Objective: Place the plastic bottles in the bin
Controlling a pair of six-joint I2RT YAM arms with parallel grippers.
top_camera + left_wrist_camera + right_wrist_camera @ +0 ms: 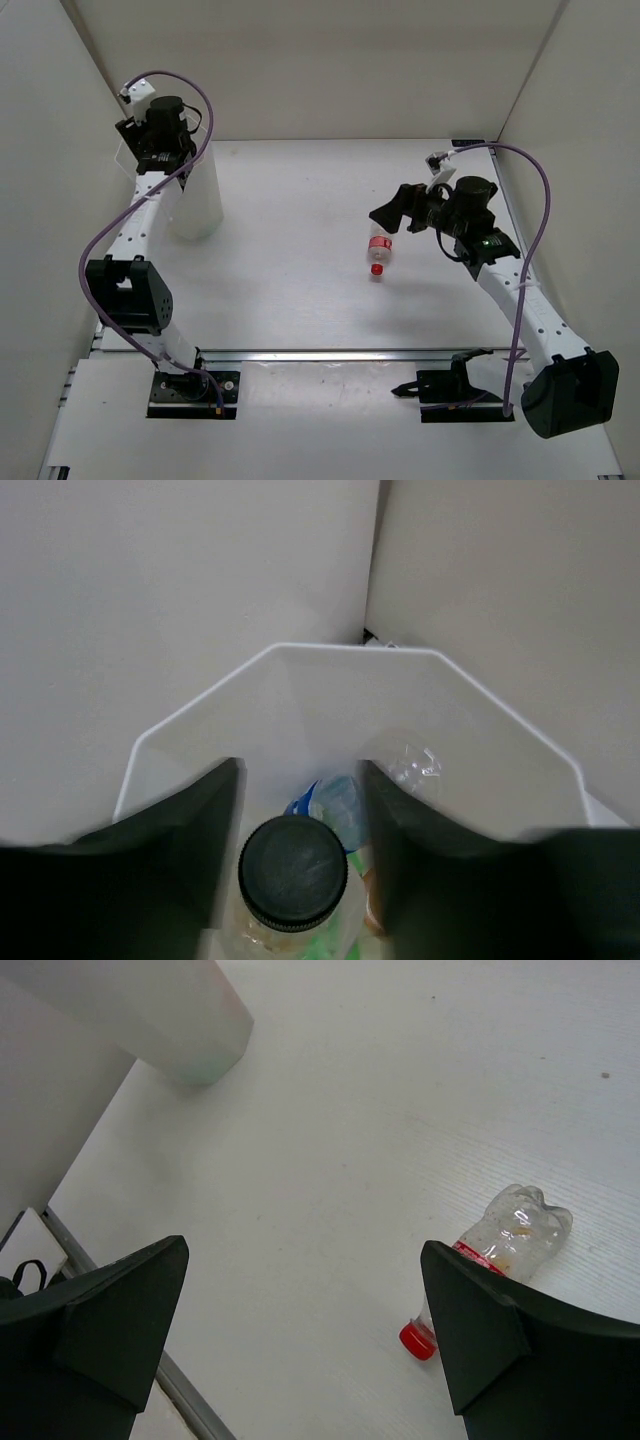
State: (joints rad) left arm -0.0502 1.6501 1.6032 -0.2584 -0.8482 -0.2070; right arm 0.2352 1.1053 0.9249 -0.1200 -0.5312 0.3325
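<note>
Left tool [298,780]: gripping dark-capped bottle [293,870] above bin [350,670], seemingly to drop it in.
Right tool [303,1250]: spread wide, empty, over red-capped bottle [500,1245] lying on table [400,1080].

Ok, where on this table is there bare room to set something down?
Widest bare patch: the table between the bin and the red-capped bottle. The strip along the back wall is free. Crowded: the bin's mouth, where the left claw releases a dark-capped bottle onto others, and around the red-capped bottle, by the open right claw.
</note>
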